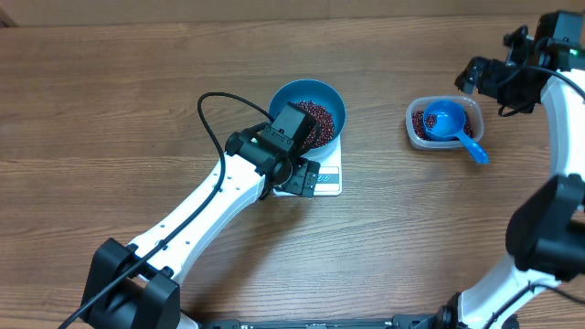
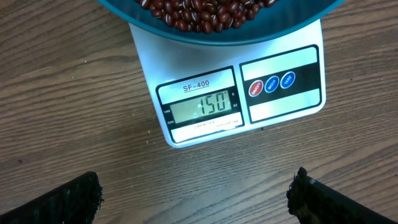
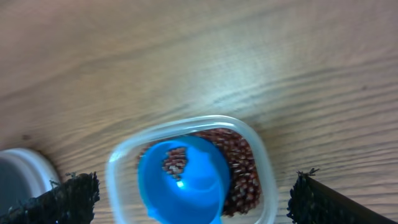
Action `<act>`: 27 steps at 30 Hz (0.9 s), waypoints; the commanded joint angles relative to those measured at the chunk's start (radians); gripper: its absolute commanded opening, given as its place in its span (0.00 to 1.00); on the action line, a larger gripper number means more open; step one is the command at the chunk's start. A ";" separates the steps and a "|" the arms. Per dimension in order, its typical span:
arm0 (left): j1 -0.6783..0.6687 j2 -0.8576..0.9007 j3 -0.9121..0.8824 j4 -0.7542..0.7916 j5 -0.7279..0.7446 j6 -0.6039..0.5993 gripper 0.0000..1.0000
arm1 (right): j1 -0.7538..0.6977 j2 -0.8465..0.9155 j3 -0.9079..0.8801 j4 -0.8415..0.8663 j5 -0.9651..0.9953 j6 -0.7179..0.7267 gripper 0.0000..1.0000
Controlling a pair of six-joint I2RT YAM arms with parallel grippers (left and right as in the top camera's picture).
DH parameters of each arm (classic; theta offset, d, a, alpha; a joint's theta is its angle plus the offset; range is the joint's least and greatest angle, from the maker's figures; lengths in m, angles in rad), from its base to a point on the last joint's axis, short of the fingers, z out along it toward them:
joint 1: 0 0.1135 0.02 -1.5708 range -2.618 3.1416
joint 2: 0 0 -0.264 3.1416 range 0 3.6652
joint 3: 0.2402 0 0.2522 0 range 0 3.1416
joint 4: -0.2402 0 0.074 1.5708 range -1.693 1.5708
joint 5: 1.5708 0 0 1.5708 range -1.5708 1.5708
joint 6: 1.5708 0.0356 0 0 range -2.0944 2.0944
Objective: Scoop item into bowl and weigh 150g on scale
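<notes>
The blue bowl stands on the white scale and holds a heap of red-brown beans, the item. In the left wrist view the scale displays 150, with the bowl and the beans above it. My left gripper hovers over the scale's front edge, open and empty. My right gripper hangs open at the far right, above the tub, holding nothing.
A clear plastic tub with more beans sits right of the scale. A small blue scoop rests in it, handle pointing to the front right. A white rounded object shows at the right wrist view's left edge.
</notes>
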 commanded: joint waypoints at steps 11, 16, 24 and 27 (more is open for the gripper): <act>0.001 -0.006 0.011 -0.001 0.008 -0.006 0.99 | 0.016 -0.434 0.006 0.006 -0.006 0.003 1.00; 0.001 -0.006 0.011 -0.001 0.008 -0.006 1.00 | 0.016 -0.516 0.006 0.006 -0.006 0.003 1.00; 0.001 -0.006 0.011 -0.001 0.008 -0.006 0.99 | 0.022 -0.563 -0.027 -0.048 0.050 -0.019 1.00; 0.001 -0.006 0.011 -0.001 0.008 -0.007 1.00 | 0.033 -0.563 -0.127 -0.003 0.050 -0.034 1.00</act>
